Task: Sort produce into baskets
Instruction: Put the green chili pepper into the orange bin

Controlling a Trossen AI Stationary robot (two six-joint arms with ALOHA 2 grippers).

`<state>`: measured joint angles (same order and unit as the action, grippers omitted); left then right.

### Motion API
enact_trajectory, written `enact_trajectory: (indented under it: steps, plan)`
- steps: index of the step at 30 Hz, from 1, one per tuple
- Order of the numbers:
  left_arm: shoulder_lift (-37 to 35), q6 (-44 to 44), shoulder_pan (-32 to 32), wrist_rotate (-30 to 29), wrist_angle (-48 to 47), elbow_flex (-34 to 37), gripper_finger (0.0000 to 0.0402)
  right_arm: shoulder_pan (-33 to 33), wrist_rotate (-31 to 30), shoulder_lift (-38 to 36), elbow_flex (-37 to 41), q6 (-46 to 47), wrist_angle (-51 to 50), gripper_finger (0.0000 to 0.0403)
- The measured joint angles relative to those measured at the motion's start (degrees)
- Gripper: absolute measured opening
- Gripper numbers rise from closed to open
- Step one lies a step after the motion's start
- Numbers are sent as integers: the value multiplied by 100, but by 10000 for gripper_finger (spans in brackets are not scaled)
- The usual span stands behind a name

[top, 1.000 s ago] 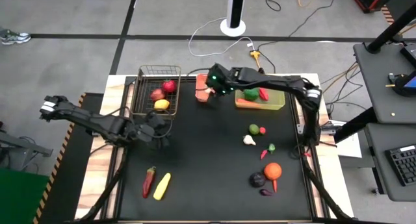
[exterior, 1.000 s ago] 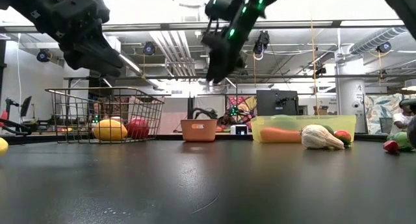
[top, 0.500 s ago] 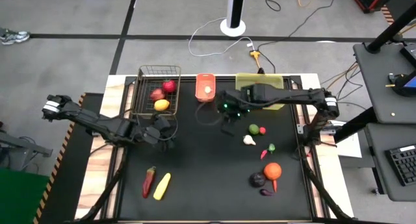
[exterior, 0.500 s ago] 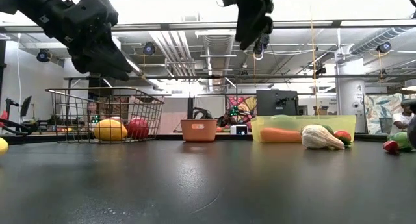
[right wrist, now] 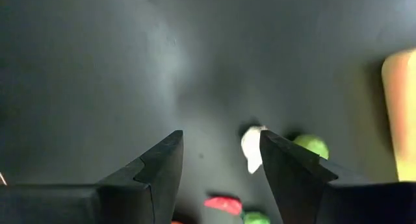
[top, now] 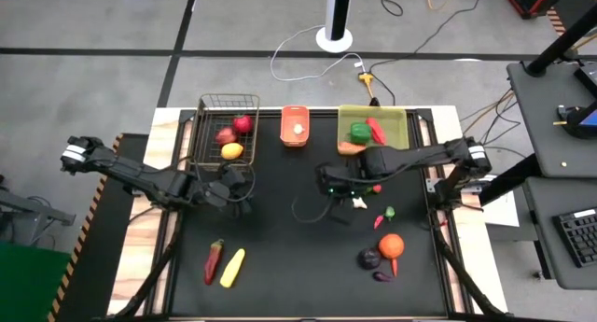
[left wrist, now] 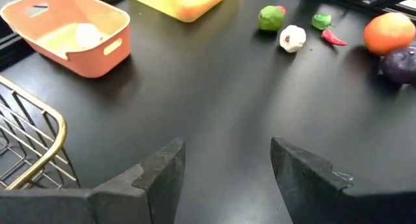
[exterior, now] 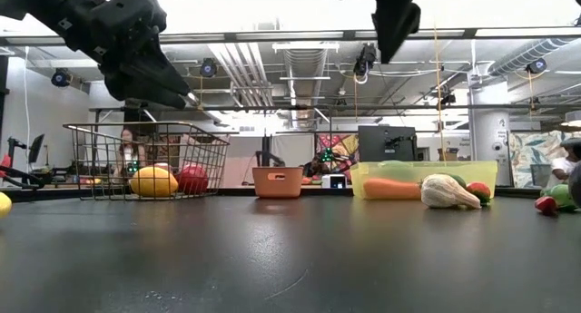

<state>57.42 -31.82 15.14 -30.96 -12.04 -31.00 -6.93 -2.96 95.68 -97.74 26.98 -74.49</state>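
Black table mat [top: 280,247]: matte, flat, the landmark for every entry below.

Yellow-green bin [top: 396,121]: translucent plastic, rectangular, at the mat's far edge on the right; holds a green pepper [top: 360,132], a red chilli and a carrot.

Wire basket [top: 210,126]: gold-coloured metal mesh, square, far edge on the left; holds two red apples and a lemon [top: 232,150].

Orange basket [top: 295,126]: smooth plastic with handle slots, between the other two; one pale round piece inside.

Right gripper [top: 328,184]: over the mat's centre, fingers spread wide, nothing held. Judged step: reaching for the next loose piece. The white garlic bulb [right wrist: 252,149] lies just beyond its fingers, so the next move calls for lowering and closing round that lumpy shape.

Left gripper [left wrist: 224,165]: waits beside the wire basket, fingers wide apart, empty.

Loose produce: orange [top: 391,245], purple eggplant [top: 368,258] and small green pieces on the mat's right half; red chilli [top: 215,258] and corn [top: 232,267] at its near left.
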Motion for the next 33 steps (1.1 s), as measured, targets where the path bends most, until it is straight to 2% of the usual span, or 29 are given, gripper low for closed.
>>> enact_trajectory:
  steps: [5,11,16,21,28,33]
  plan:
    - [-4,257,0,2,161,0,207,-176,28,0,414,345,-62,210]
    - [-4,785,0,7,654,0,207,-235,47,-93,1007,634,-68,247]
    - [-6,973,-1,4,748,0,207,-215,44,-486,1712,893,-39,273]
    - [-6,1071,1,3,772,0,207,-130,13,-1202,2642,1269,117,280]
    - [-8,1185,-1,0,977,-2,207,107,17,-2254,3925,2786,353,272]
    - [-8,1183,0,-3,1004,-2,207,107,27,-2593,4634,3786,493,258]
